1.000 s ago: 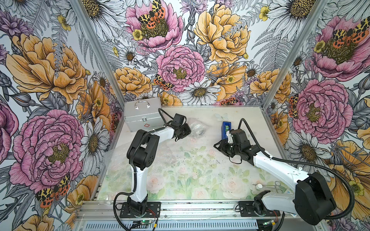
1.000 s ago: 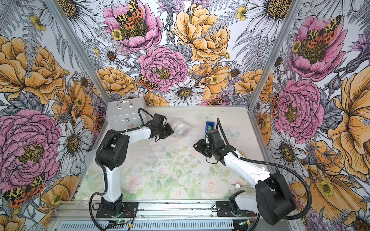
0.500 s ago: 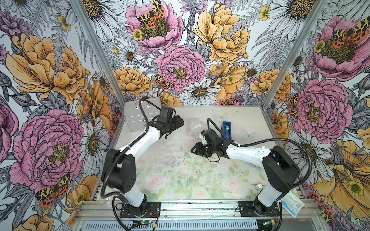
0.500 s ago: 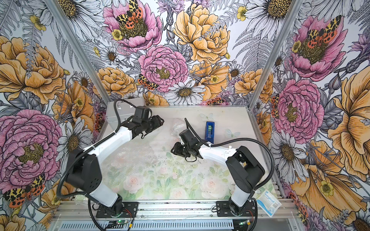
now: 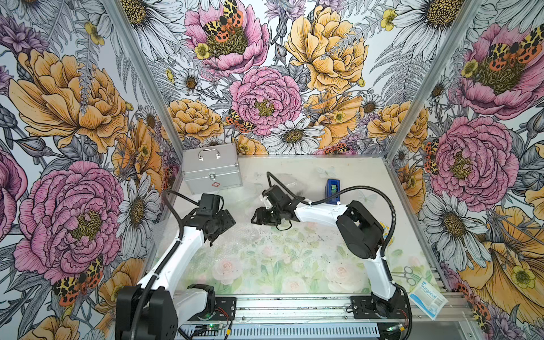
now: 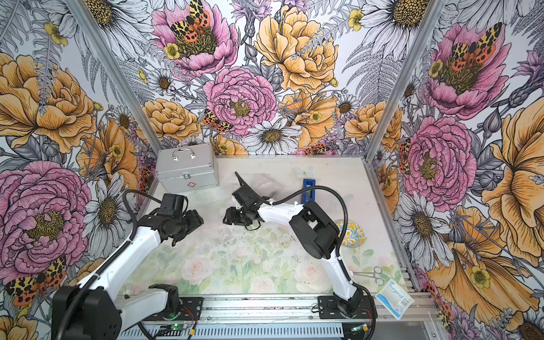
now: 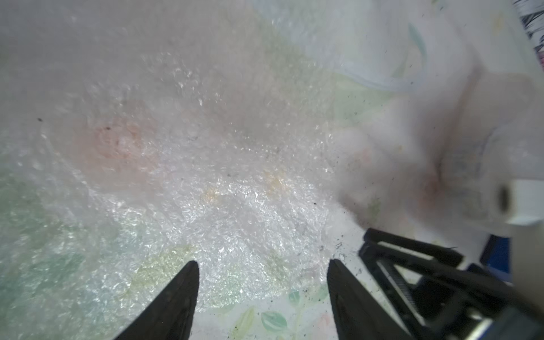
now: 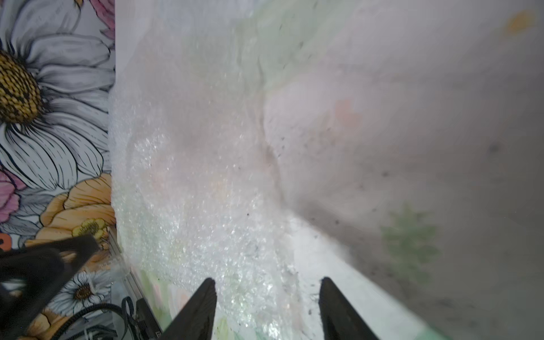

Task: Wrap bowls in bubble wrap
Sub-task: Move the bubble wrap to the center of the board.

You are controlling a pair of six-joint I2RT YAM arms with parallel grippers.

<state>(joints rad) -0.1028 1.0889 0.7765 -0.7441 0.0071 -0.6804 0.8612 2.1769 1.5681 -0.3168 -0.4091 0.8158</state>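
We had the left end effector (image 7: 262,265) and right end effector (image 8: 268,282) open and empty over the bubble wrap (image 7: 235,206) flat on the desk (image 6: 309,265), the bowl (image 6: 353,234) well apart, so fetching it looked next.

White links (image 5: 316,212), black joints (image 5: 360,229), looping black cables (image 5: 394,215); dark, seemingly wedge-shaped fingers (image 7: 173,300).

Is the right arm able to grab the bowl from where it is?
Probably not yet: the right gripper points away over the bubble wrap, and the bowl lies back beside its elbow. It would have to fold back first.
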